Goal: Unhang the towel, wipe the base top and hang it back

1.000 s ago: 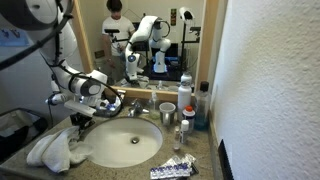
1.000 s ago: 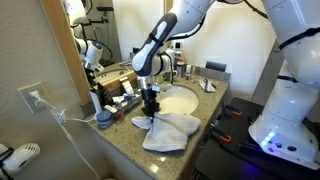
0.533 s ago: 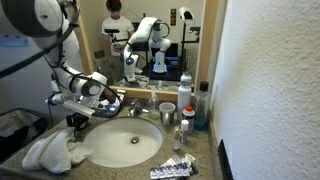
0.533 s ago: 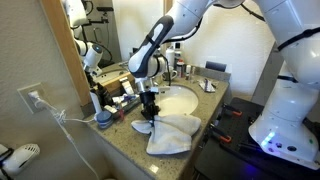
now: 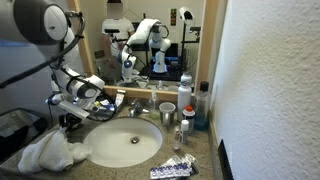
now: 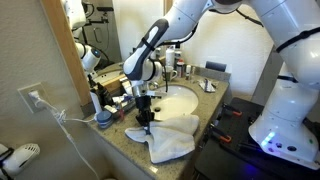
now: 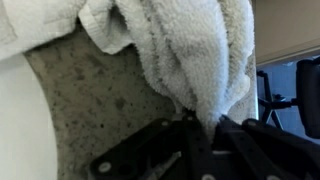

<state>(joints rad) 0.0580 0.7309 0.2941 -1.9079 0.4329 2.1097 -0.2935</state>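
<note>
The pale towel [image 5: 45,153] lies bunched on the speckled base top [image 5: 200,160] beside the white sink basin [image 5: 125,142]. In an exterior view the towel [image 6: 172,137] spreads toward the counter's front edge. My gripper [image 6: 146,119] points down at the towel's near end and is shut on a fold of it. In the wrist view the gripper [image 7: 205,127] pinches the towel [image 7: 170,45] between dark fingers [image 7: 240,140], with bare base top [image 7: 90,95] to the left. The towel hides the fingertips.
A faucet [image 5: 135,108], a cup [image 5: 167,111], a blue bottle [image 5: 186,92] and small bottles stand behind and beside the basin. A foil packet [image 5: 172,168] lies at the front. A wall outlet with cord [image 6: 36,98] and a mirror [image 5: 150,35] border the counter.
My gripper has dragged the towel a little along the counter away from the basin, toward the front corner. The towel has spread out a little more. The grip has stayed shut.
</note>
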